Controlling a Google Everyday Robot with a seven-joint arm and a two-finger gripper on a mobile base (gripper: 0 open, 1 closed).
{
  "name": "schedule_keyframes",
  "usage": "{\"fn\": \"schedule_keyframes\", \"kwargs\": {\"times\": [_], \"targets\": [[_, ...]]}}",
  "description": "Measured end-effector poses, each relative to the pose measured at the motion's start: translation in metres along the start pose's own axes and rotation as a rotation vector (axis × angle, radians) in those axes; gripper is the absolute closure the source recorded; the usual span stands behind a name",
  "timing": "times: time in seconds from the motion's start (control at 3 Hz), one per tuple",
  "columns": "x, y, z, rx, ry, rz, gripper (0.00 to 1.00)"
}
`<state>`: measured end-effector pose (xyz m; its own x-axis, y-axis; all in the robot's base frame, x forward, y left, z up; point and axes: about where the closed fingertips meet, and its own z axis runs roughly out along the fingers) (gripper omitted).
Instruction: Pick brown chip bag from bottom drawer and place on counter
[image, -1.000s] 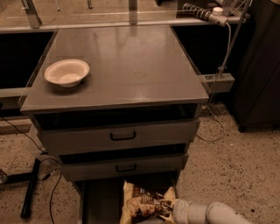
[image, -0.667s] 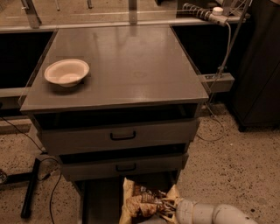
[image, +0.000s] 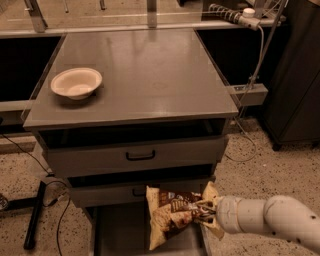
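The hand (image: 205, 214) sits low at the front of the cabinet, reaching in from the right on the end of the white arm (image: 272, 219). Its dark fingers look pinched into the right side of the brown chip bag (image: 167, 219), so it appears to be holding the bag.

The bag stands roughly upright and crumpled over the open bottom drawer (image: 120, 236). Its top edge overlaps the face of the lower drawer with a black handle (image: 107, 194). Whether its lower corner touches the drawer floor or hangs just clear cannot be told from this view.

Judged from this, the grasp is made and the pick is in hand, but the bag is not yet fully out and away from the drawer.

All of the placing is left. The bag has to rise past both handled drawer fronts and clear the front edge of the bench (image: 150, 70), then be set down on that flat grey top and let go. A white bowl (image: 76, 82) sits toward the left side of the bench, while the middle and right offer bare surface.
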<state>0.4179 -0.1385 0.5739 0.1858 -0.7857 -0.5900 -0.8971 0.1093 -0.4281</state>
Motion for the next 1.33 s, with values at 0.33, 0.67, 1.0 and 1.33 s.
{"fn": "schedule_keyframes", "kwargs": {"times": [0.33, 0.67, 1.0, 1.33], "targets": [[0.012, -0.043, -0.019, 0.001, -0.014, -0.071, 1.00], [0.012, -0.043, -0.019, 0.000, -0.014, -0.071, 1.00], [-0.002, -0.051, -0.027, -0.005, -0.001, -0.099, 1.00], [-0.029, -0.078, -0.047, 0.010, 0.037, -0.151, 1.00]]}}
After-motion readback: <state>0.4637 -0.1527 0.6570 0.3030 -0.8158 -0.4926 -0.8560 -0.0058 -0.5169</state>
